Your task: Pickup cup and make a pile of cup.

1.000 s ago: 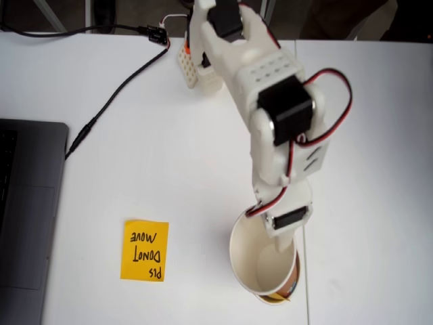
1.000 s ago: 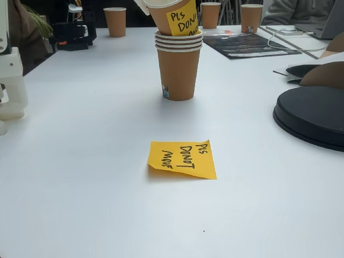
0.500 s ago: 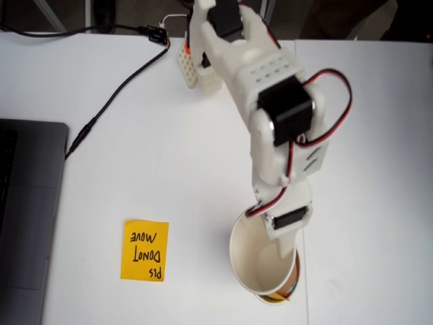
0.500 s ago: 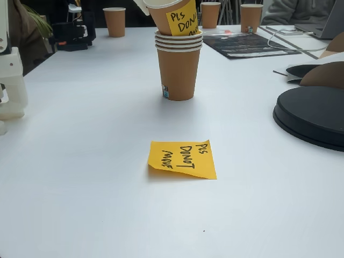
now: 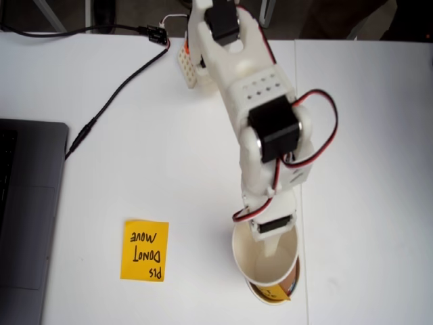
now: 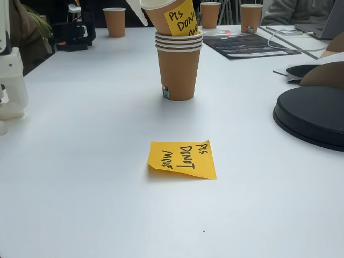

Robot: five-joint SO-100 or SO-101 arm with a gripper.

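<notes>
In a fixed view, the flat orange-yellow sticky note [image 6: 182,158] lies nearest; behind it, the tan, note-labelled paper cup [image 6: 172,16] tilts into the pile of nested tan cups [image 6: 178,67]. From above, the white gripper [image 5: 274,250] clamps that cup's rim.

Seen from above, the white arm [image 5: 247,101] reaches down the table [image 5: 365,169] to the cup [image 5: 265,257]; the gripper [image 5: 274,249] has a finger inside the cup's white interior, jaw state unclear; the cup sits tilted over the pile of cup [image 5: 281,292], whose tan rim and a yellow patch show just beyond it; a flat orange note [image 5: 145,250] lies well left of the cup; a laptop [image 5: 27,217] lies further left; a black cable [image 5: 111,95] runs above the note.
</notes>
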